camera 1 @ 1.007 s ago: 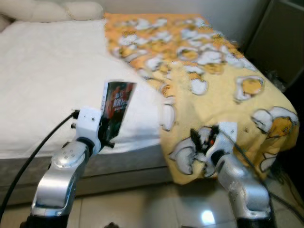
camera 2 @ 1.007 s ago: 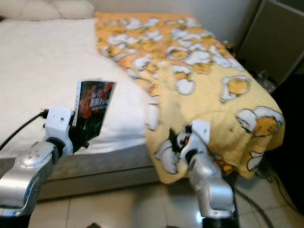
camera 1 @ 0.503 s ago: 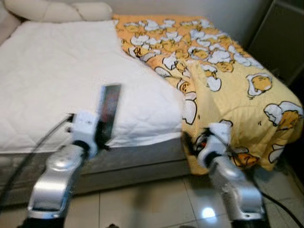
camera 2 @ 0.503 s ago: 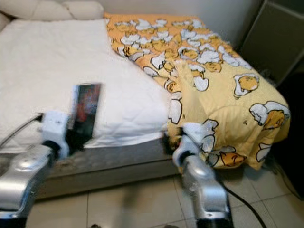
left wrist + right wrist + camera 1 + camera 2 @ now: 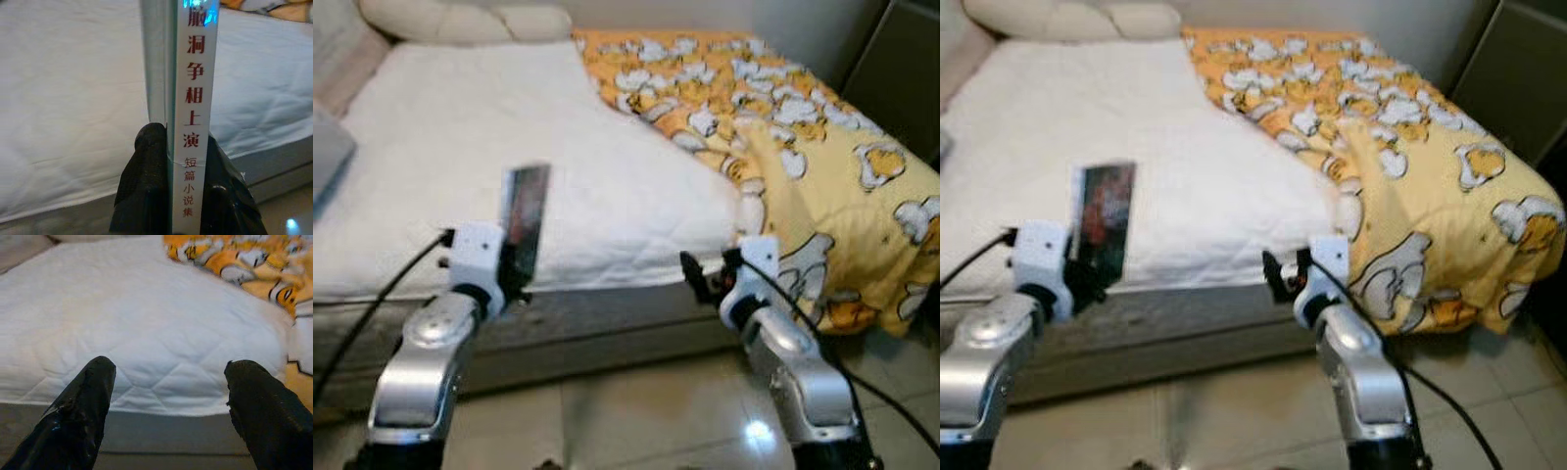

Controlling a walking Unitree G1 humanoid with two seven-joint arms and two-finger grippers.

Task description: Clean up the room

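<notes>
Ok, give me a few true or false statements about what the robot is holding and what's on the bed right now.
1. The left gripper is shut on a book. True.
2. The book lies flat on the mattress. False: it is held upright, in front of the bed's edge.
3. The right gripper has its fingers wide apart and holds nothing. True.
4. The yellow blanket covers the whole bed. False: it covers the robot's right side; the rest is bare white mattress.
5. Pillows lie at the far end of the bed. True.
</notes>
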